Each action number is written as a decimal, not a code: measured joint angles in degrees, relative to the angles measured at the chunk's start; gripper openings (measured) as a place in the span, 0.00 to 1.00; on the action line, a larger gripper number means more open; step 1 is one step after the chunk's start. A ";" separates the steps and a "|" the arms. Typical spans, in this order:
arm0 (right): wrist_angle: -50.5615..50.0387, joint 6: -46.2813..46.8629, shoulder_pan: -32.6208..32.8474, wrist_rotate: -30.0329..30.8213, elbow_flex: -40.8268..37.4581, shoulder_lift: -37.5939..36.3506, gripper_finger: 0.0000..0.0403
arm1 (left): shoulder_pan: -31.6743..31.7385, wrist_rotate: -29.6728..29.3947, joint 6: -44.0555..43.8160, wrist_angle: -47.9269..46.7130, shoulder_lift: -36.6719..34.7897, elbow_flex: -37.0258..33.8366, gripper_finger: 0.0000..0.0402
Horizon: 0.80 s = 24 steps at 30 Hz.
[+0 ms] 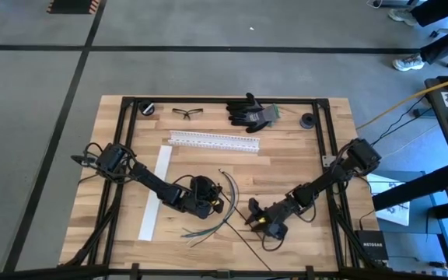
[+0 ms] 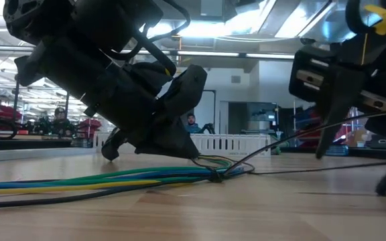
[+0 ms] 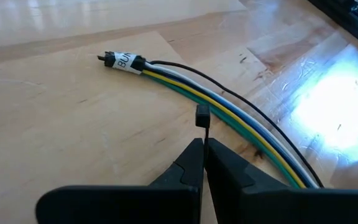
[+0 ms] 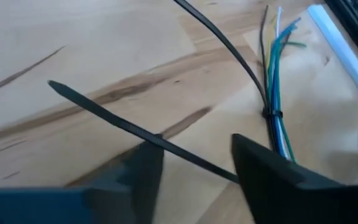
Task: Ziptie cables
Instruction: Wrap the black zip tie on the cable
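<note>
One cable bundle (image 1: 222, 204), two zip ties (image 4: 135, 130), one glove pair (image 1: 249, 111).

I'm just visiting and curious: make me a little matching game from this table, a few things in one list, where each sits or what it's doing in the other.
Things:
1. black gloves
2. safety glasses
3. cables
4. left gripper

Descriptions:
A. fingers pinched shut on a zip tie
B. far edge of the table, beside the gloves
C. bundled, with a white label at one end
D. far edge, near the middle

Pairs: 1-D, 2-B, 3-C, 4-A
</note>
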 joint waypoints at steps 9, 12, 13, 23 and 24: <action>3.68 8.90 -0.14 0.59 -0.19 0.27 0.03 | -0.02 -0.03 5.64 1.50 -0.23 -0.02 0.00; 4.06 11.64 -0.90 1.05 -0.28 0.11 0.01 | -0.02 -0.09 9.86 3.09 -0.71 0.23 0.00; 3.98 12.79 -1.28 1.01 -0.29 -0.15 0.01 | -0.02 -0.15 11.77 3.28 -0.79 0.62 0.00; 5.65 23.82 -4.81 -3.32 -0.14 -0.48 0.00 | -0.07 1.95 29.36 3.02 -0.98 5.59 0.00; 5.91 24.31 -5.11 -3.68 -0.16 -0.48 0.00 | -0.07 1.99 30.17 2.99 -0.98 5.80 0.00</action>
